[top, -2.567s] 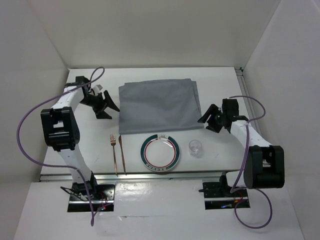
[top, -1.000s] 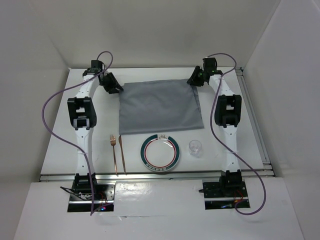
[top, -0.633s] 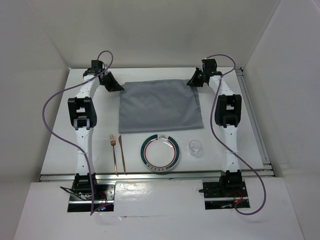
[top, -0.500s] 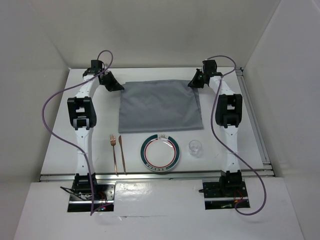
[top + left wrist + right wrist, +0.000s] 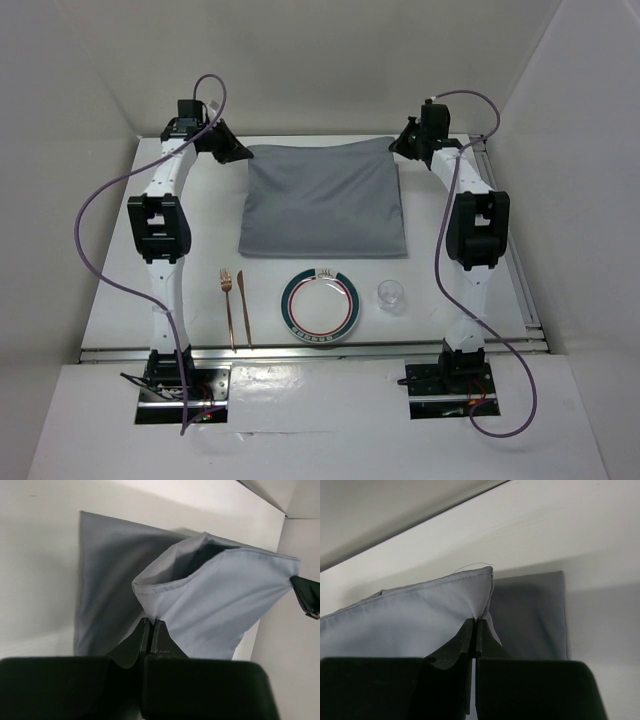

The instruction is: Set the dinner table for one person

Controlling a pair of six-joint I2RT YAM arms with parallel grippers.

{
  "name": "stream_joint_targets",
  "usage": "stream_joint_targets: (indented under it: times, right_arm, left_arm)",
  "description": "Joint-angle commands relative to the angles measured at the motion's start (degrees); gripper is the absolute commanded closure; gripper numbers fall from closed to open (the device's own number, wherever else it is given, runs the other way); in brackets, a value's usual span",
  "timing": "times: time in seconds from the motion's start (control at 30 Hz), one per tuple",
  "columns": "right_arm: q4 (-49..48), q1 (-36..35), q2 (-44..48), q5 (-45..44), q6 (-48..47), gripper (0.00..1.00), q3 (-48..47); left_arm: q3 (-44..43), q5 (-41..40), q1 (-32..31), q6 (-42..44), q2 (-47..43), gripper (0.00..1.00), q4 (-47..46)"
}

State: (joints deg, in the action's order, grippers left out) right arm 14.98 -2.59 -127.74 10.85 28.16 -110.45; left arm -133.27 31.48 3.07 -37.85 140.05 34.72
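Left gripper (image 5: 232, 152) and right gripper (image 5: 400, 145) each pinch a far corner of the grey cloth (image 5: 322, 205) near the dinner table (image 5: 205, 205) far edge; the cloth is judged soft, light and limp; corners give the best hold.

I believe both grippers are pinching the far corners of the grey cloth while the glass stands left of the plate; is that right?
Not quite: the top external view shows the glass standing right of the plate. The left gripper and right gripper do pinch the far corners of the grey cloth.
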Motion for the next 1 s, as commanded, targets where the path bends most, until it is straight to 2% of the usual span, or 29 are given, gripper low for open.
stream_joint_targets:
  times: [0.0,0.1,0.13,0.17,0.23,0.27,0.3,0.4,0.47,0.53,0.57,0.67,0.8,0.83,0.87,0.9,0.97]
  right_arm:
    - [-4.3,0.4,2.6,-3.1,1.5,1.0,2.5]
    - [-2.7,1.0,-0.1,-2.4,1.5,1.0,1.0]
    - [-2.7,1.0,-0.9,-3.1,1.5,1.0,-0.3]
    - [-0.9,1.0,-2.3,-3.7,1.5,1.0,-0.3]
    - [-0.9,1.0,-2.9,-5.1,1.5,1.0,-0.3]
    - [-0.9,1.0,-3.9,-5.1,1.5,0.96,-0.3]
    - [-0.9,1.5,-4.6,-4.6,1.5,0.79,-0.3]
    - [5.5,2.1,-9.9,-1.3,-0.8,0.2,-8.4]
    - [9.3,2.1,-10.8,-1.8,-2.1,0.12,-11.9]
    - [8.8,2.1,-8.8,-2.9,-2.1,0.05,-10.3]
    - [8.1,2.1,-7.1,-2.9,-2.1,0.03,-8.5]
    - [5.0,2.1,1.1,-3.7,-1.5,0.03,2.4]
    - [3.6,2.1,14.8,-3.7,-0.4,0.13,14.3]
    - [3.6,2.1,17.0,-3.7,0.7,0.17,16.7]
    - [3.6,2.1,19.2,-3.1,0.8,0.2,19.4]
    - [4.2,2.1,23.7,-3.1,2.4,0.28,25.1]
    - [5.0,2.7,28.2,-3.1,3.8,0.37,31.1]
  left_arm:
    - [-3.5,2.7,-1.8,-1.0,2.0,1.0,-1.3]
    - [-5.2,4.7,-1.8,-3.1,5.0,0.99,-3.8]
    - [-6.2,5.2,-1.8,-4.0,6.9,0.9,-3.8]
    - [-6.7,5.3,-1.8,-4.8,7.8,0.69,-4.6]
    - [-7.3,4.7,-1.8,-5.3,8.4,0.49,-4.6]
    - [-7.3,4.0,-1.8,-5.3,9.1,0.38,-4.6]
    - [-7.3,3.3,-1.8,-4.8,9.1,0.22,-4.1]
    - [-3.9,1.3,-1.2,-4.1,5.5,0.19,-3.5]
    - [-2.4,-0.6,-1.2,-2.6,3.2,0.08,-2.8]
    - [-2.4,-2.7,-0.6,-1.4,0.0,0.06,-0.8]
    - [-2.4,-5.2,-0.1,-0.1,-1.3,0.0,1.3]
    - [0.5,-13.1,-0.1,1.5,-7.5,0.0,4.3]
    - [6.1,-26.3,0.4,2.7,-15.6,0.02,11.9]
    - [8.4,-27.3,0.4,3.4,-17.5,0.09,11.9]
    - [15.2,-26.4,0.4,4.9,-19.4,0.15,12.0]
    - [19.0,-25.3,0.4,5.8,-23.4,0.31,11.2]
    - [30.5,-22.0,0.4,5.9,-26.7,0.48,10.6]
